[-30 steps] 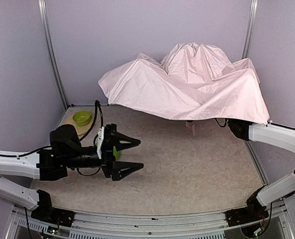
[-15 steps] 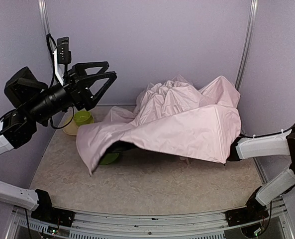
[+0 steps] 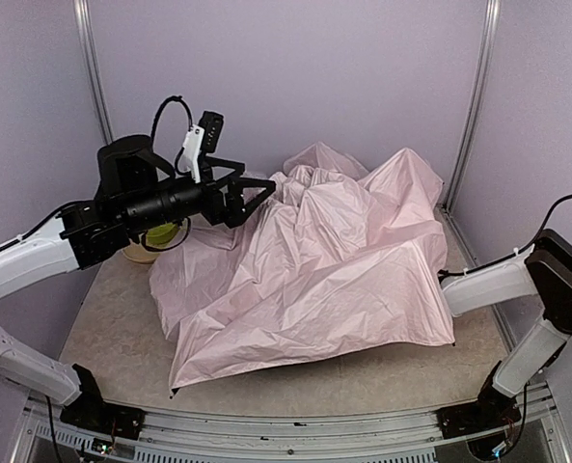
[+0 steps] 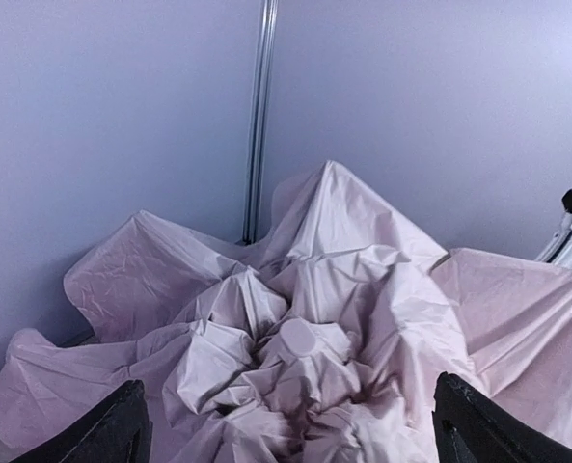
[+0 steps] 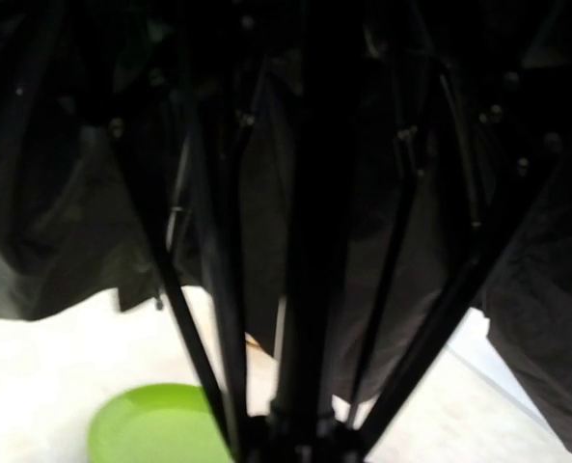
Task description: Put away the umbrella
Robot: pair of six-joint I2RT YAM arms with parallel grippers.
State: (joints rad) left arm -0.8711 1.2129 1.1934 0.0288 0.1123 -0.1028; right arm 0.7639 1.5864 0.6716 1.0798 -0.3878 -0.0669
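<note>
The umbrella lies slumped over the middle and right of the table. Its pink canopy is crumpled and reaches from the back wall nearly to the front edge, so it is not yet folded up. The fabric bunches round the crown, which points toward the back left. The left gripper hangs just above that bunch with its fingers spread wide and nothing between them, probably placed to press or gather the loose cloth. The right arm goes in under the canopy from the right edge, and the right gripper is hidden there. Its own camera shows the black shaft, ribs and dark lining close up, with the table and a green plate beyond. The shaft runs straight down to where the fingers would be, and they are clenched on it. The green plate lies on the table under the canopy, where the ribs could catch it. A green bowl sits in the back left corner, partly behind the left arm and just beside the canopy's edge.
</note>
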